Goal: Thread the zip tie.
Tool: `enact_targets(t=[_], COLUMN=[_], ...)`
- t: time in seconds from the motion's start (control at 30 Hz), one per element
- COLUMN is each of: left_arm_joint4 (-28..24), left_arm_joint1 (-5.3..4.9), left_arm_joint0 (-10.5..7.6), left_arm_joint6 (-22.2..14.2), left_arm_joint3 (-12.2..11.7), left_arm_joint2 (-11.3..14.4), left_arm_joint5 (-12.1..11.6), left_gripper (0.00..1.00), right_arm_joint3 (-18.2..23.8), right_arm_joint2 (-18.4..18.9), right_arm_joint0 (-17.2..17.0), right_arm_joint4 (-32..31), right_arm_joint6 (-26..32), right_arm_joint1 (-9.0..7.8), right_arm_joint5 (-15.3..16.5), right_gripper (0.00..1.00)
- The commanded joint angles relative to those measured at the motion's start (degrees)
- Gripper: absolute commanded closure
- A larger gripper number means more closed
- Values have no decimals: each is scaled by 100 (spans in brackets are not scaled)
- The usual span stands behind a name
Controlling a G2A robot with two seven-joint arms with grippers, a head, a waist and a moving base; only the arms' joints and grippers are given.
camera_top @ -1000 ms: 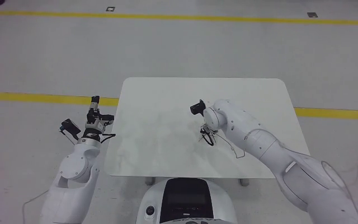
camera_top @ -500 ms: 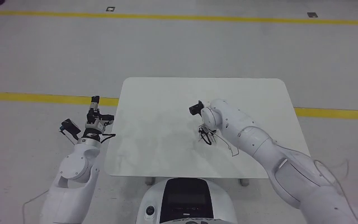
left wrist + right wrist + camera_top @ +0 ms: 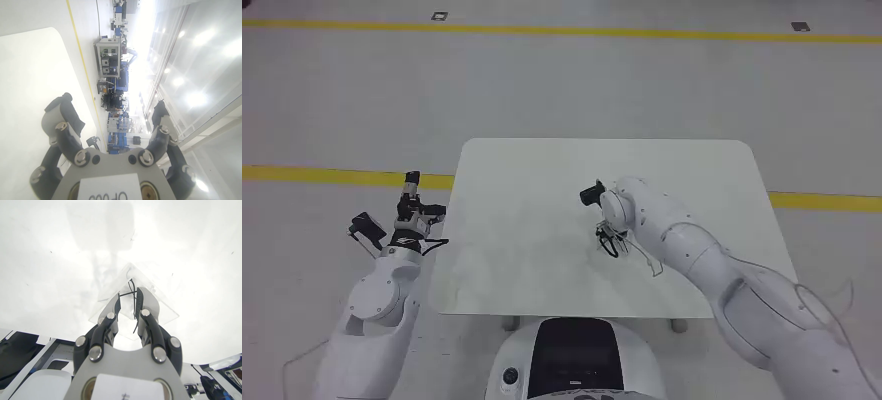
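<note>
Right jaws straddle zip tie [image 3: 133,292]

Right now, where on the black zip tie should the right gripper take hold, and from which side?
Probably on the zip tie, at the long strand running lengthwise between the open jaws of the right gripper. Come straight down from above the clear plate, as it is posed: closing would pinch that strand across its thickness. The other strand spans jaw to jaw and would likely just buckle.
</note>
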State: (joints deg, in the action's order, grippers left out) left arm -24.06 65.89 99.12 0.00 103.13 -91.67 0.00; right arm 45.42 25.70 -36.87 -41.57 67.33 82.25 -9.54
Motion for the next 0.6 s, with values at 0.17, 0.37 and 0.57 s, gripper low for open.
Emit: enact_targets(t=[0.17, 0.37, 0.57], left_arm_joint4=[0, 0, 0], left_arm_joint1=[0, 0, 0], left_arm_joint0=[0, 0, 0], left_arm_joint6=[0, 0, 0], left_arm_joint3=[0, 0, 0], left_arm_joint2=[0, 0, 0], left_arm_joint5=[0, 0, 0], left_gripper=[0, 0, 0], right_arm_joint3=[-136, -165, -104], right_arm_joint2=[58, 133, 241], right_arm_joint0=[2, -15, -61], right_arm_joint4=[-87, -148, -221], right_arm_joint6=[-92, -146, -160], right_arm_joint1=[75, 106, 97], right_arm_joint5=[-97, -121, -124], right_gripper=[80, 80, 83])
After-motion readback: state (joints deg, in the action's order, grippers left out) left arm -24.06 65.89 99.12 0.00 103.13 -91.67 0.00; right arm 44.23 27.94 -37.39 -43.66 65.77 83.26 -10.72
